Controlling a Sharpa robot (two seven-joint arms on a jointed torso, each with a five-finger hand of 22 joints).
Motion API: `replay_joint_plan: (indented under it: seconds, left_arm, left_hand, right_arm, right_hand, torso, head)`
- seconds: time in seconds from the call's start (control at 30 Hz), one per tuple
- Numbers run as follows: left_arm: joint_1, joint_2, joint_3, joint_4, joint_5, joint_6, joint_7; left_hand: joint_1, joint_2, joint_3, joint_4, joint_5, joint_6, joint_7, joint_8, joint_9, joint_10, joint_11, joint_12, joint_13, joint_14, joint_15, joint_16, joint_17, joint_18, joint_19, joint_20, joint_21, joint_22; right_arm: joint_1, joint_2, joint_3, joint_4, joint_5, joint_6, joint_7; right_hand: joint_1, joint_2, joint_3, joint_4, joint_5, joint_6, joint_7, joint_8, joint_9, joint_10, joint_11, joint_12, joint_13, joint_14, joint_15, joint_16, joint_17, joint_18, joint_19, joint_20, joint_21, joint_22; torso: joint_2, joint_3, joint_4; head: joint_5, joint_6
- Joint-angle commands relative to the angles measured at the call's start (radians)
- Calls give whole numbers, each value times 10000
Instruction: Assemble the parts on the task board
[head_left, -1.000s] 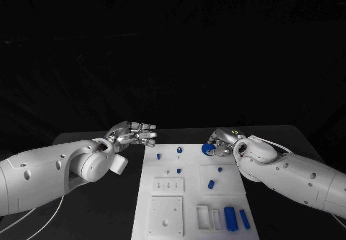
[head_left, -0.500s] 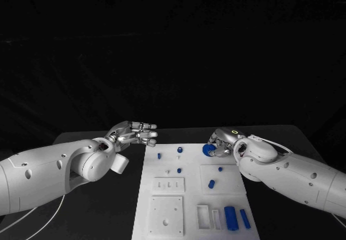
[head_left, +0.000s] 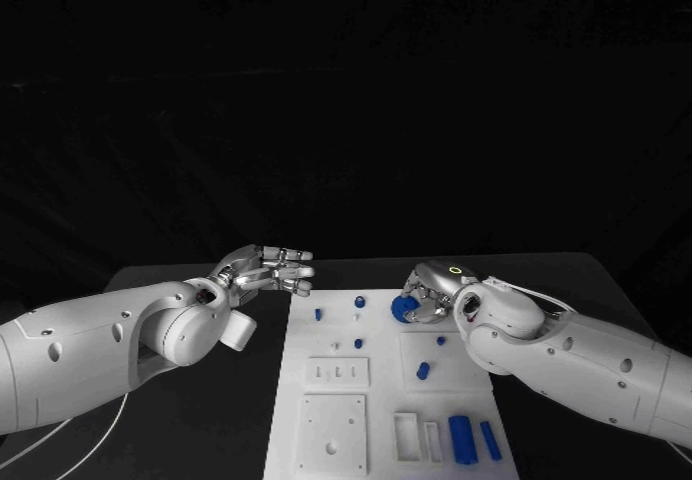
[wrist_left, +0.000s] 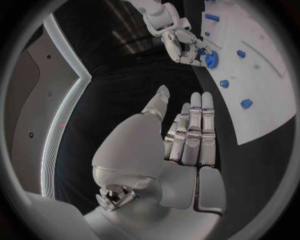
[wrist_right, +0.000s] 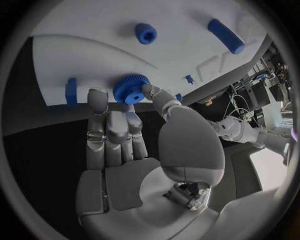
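Nearest me, I see blue parts (head_left: 462, 437) lying on the task board (head_left: 332, 430). Farther up its right side, my right hand (head_left: 423, 300) pinches a blue gear (head_left: 405, 309). My left hand (head_left: 268, 268) hovers empty, fingers loosely extended, off the board's far-left corner.

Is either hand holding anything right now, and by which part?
The right hand pinches the blue gear by its toothed rim. The left hand holds nothing.

You're looking at a matt white plastic task board (head_left: 378, 400), a ridged blue plastic gear (wrist_right: 131, 89) (finely toothed), glossy silver metal-looking hands (head_left: 267, 270).
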Motion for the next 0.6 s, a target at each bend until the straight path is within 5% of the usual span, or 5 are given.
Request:
replay_joint_plan:
  seconds: [0.03, 0.37, 0.6]
  left_arm:
    - [8, 19, 5, 32, 15, 112, -16]
    - [8, 29, 5, 45, 15, 104, -24]
    - [8, 34, 5, 44, 15, 100, -34]
  left_hand:
    - [-48, 36, 31, 11, -11, -79, -4, -50, -9, -73, 11, -26, 15, -62, -25, 63, 9, 148, -28, 20, 40, -13]
    - [-47, 37, 32, 12, -11, -85, -4, -50, -9, -79, 12, -26, 15, -63, -24, 63, 9, 149, -28, 20, 41, -14]
    - [-54, 40, 23, 21, -13, -88, -1, -49, -9, -83, 14, -24, 15, -56, -26, 72, 9, 152, -22, 19, 54, -20]
  right_arm:
    - [3, 6, 44, 386, -473, -450, -311]
    - [2, 386, 93, 1118, -905, -889, -288]
    - [-62, 895, -91, 848, -1199, -898, -260]
  right_hand:
    - [62, 2, -4, 127, -60, 106, -65, 13, 310, 110, -15, 69, 78, -6, -94, 54, 39, -52, 417, -87, 103, 61]
    - [141, -29, -68, 258, -206, 108, -71, 10, 303, 169, -17, 109, 200, -2, -100, 72, 65, -63, 430, -94, 390, 232]
    - [177, -34, -70, 289, -306, 86, -64, 10, 292, 143, -12, 61, 185, -9, -96, 45, 45, -60, 419, -88, 347, 236]
  torso:
    - [-12, -11, 20]
    - [16, -22, 23]
    - [31, 21, 13]
  head:
    - [34, 2]
    - [180, 11]
    - [244, -2]
